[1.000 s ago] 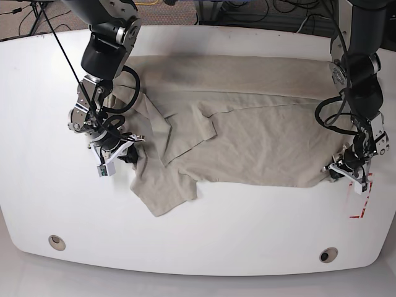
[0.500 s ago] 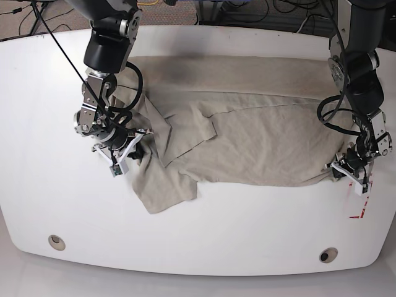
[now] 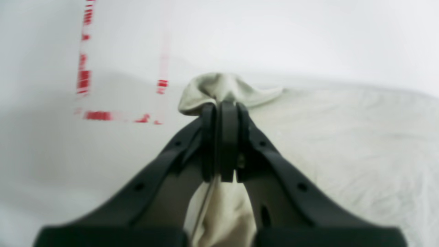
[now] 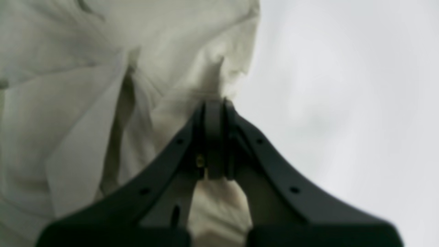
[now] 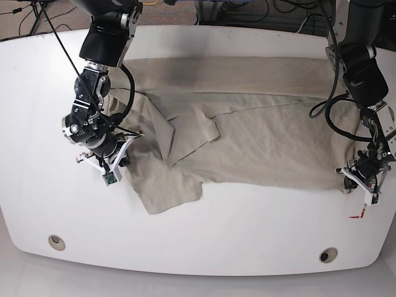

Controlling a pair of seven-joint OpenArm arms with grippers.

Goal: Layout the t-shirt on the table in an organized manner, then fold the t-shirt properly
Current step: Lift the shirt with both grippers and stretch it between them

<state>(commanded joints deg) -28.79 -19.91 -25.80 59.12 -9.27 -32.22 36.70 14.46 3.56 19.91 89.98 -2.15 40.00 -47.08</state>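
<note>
Note that the t-shirt (image 5: 247, 130) lies spread and rumpled across the table (image 5: 204, 247). At its 3 o'clock edge, the left gripper (image 3: 222, 106) is clamped on a corner. At 9 o'clock, the right gripper (image 4: 213, 103) pinches bunched fabric.

The t-shirt (image 5: 260, 139) is soft, matt cloth, a pale khaki weave that creases and bunches easily; up close its surface looks faintly nubbly. The table (image 5: 204, 238) is smooth, glossy white, catching light near the front edge, with a worn, patchy red painted mark (image 3: 85, 68). The left claw (image 3: 223, 109) and right claw (image 4: 214, 104) are dull black plastic, smooth and unshiny, each pinching a fold of fabric.
</note>
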